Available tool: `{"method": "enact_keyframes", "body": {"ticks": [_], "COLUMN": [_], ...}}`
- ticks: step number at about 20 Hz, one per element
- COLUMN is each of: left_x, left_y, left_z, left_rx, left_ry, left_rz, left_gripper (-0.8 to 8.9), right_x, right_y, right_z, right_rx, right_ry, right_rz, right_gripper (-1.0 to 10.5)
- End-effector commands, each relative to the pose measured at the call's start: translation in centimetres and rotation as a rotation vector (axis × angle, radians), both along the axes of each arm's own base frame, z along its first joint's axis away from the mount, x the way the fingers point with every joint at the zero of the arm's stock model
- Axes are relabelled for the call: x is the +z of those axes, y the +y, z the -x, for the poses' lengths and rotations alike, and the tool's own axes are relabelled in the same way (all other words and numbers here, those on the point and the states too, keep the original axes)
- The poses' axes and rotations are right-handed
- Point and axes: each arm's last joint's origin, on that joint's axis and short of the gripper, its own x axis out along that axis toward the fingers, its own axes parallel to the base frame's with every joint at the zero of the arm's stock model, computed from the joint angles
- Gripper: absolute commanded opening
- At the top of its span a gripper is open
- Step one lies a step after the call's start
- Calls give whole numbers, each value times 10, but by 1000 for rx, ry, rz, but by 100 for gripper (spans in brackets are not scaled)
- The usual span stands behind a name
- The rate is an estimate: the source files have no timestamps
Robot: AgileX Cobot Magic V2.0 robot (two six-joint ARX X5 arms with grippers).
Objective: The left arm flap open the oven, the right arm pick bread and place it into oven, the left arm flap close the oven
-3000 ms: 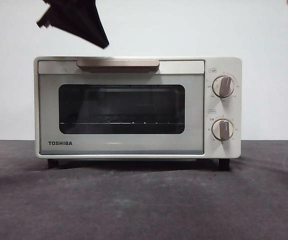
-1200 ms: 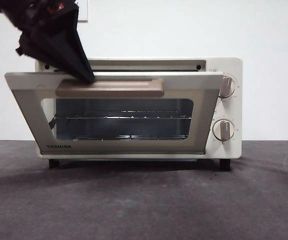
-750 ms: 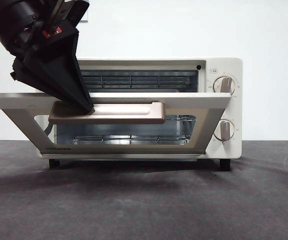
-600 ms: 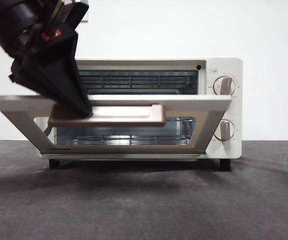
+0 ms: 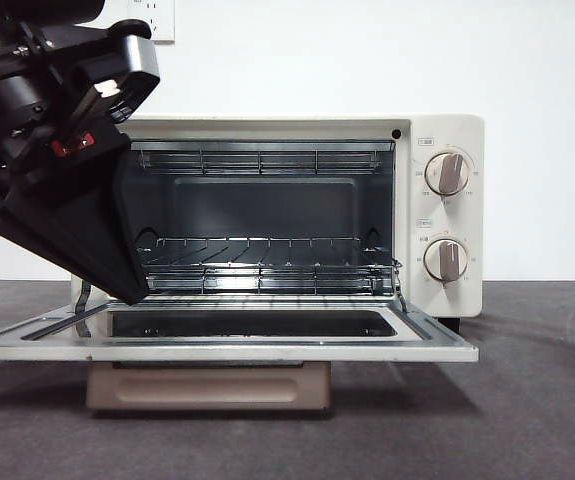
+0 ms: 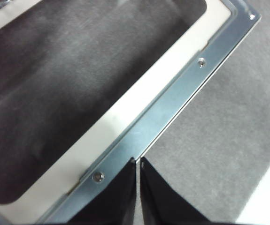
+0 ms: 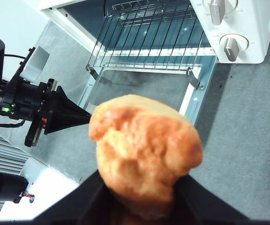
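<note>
Front view: the oven (image 5: 437,215) fills the centre of the frame, standing on the dark grey counter (image 5: 527,420). Its door (image 5: 222,340) is swung fully down and lies flat across the lower half of the frame, with the beige handle (image 5: 207,386) beneath its front edge. The cavity is exposed, with a wire rack (image 5: 267,262) across it at mid-height. Two round knobs (image 5: 448,173) sit one above the other on the right-hand panel.

The left arm (image 5: 37,150) occupies the upper left of the frame, large and dark. The left pincer (image 5: 135,296) points down to the left end of the open door; the left wrist view shows its two jaws pressed together with nothing between them, their tips just over the door's metal edge.

The right pincer (image 7: 139,192) is clamped on the bread (image 7: 144,152), a golden-brown bumpy piece filling the centre of the right wrist view, held in the air in front of the open oven.
</note>
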Motion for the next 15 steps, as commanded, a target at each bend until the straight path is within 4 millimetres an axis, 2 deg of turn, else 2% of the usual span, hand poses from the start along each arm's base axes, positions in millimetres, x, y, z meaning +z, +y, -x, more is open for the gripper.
{"method": "enact_keyframes", "body": {"ticks": [1,3,7,11,15], "left_x": [5,20,60,89,103], "left_y": [0,4,21,42,63], "left_z": [3,9,31,61,89], "left_rx": [18,34,55,89,108], "left_ry": [9,-12,-92,-152,-197], "left_rz": [14,46,127,214,276], "left_gripper": [16,16,16,16,16], "right_x": [7,5,1,-3,-15], "right_y": [1,4,20,55,99], "right_z": [0,-6,-28,-60,-87], "right_rx": [12,46,100,139,119], "right_ry": [-15,21,73,74,40], "right_rz": [-21,-35,-46,-60,-65], "right_gripper": [133,133,133,132,132]}}
